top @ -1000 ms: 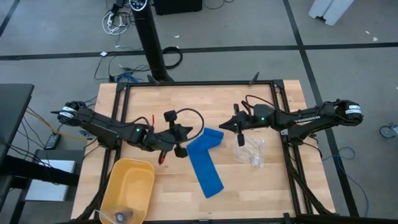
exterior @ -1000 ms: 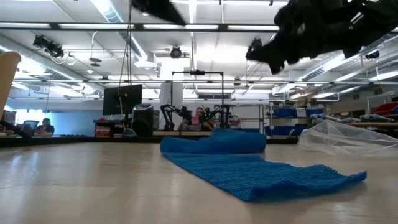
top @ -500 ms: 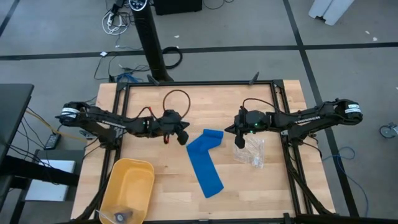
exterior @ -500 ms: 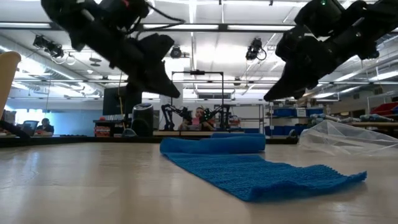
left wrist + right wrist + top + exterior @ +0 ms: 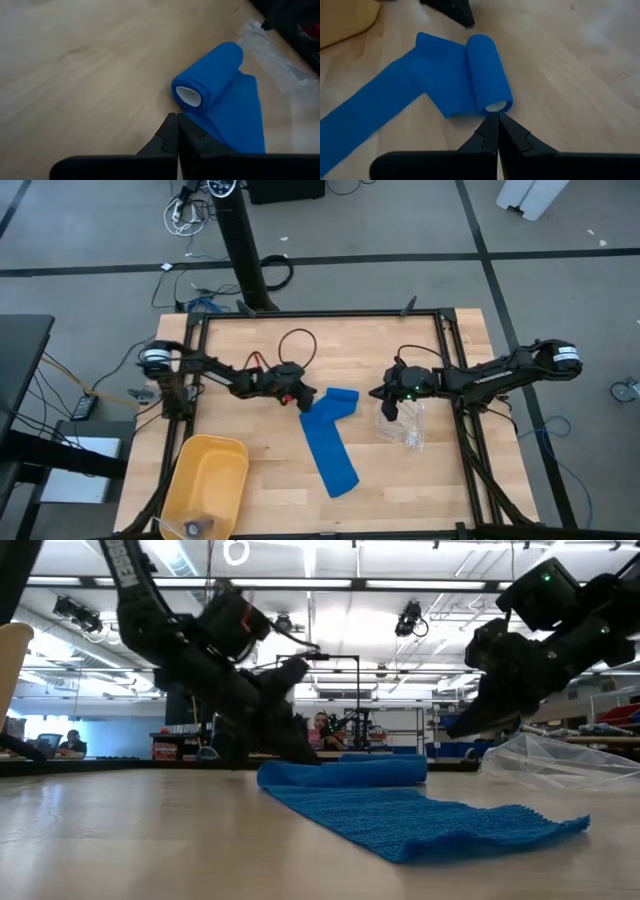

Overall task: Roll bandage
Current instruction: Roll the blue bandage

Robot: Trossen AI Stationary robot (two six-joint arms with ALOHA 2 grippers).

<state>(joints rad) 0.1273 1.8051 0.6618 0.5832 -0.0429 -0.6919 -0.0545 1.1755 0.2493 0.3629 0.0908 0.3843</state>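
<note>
The bandage (image 5: 330,438) lies mid-surface, partly rolled, its roll's 2 open ends flanked by the left gripper (image 5: 306,396) and right gripper (image 5: 377,393), both with jaws closed and empty. Uneven pushing from either side could skew the roll or drag the loose tail into the plastic bag (image 5: 405,424)
</note>
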